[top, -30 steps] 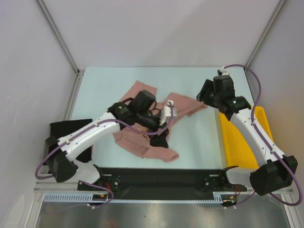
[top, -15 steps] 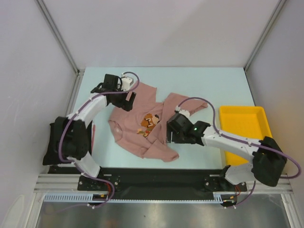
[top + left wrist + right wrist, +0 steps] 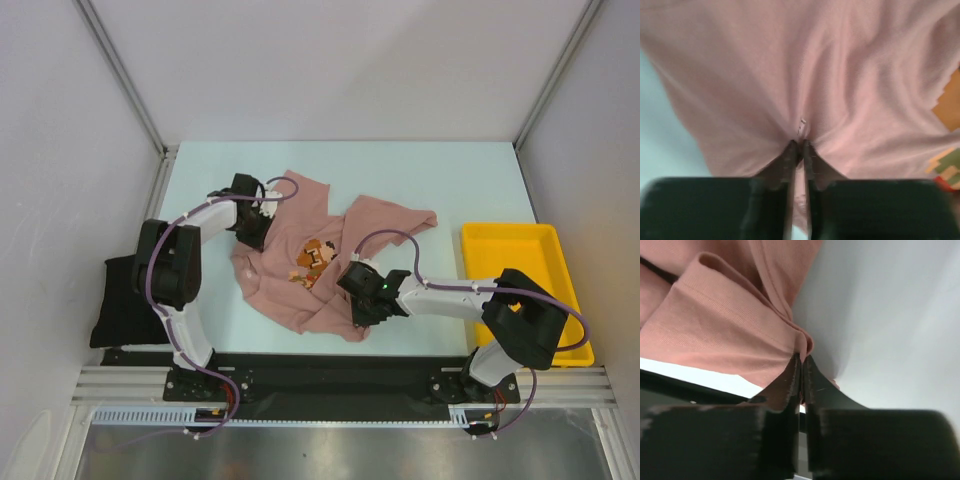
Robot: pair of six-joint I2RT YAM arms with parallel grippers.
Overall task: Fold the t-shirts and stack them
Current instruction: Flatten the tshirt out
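Crumpled dusty pink cloth t-shirt, a fold pinched at the tips of the left gripper, hem edge clamped in the right gripper.

A pink tee, rumpled mid-table, print up, is being pinched at two spots; a black tee is being seen folded at the left edge.

Pink t-shirt rumpled mid-desk, chest print facing up. My left hand down on its far-left part. My right hand at its near-right hem. Black t-shirt folded at desk's left edge. Yellow tray at right edge.
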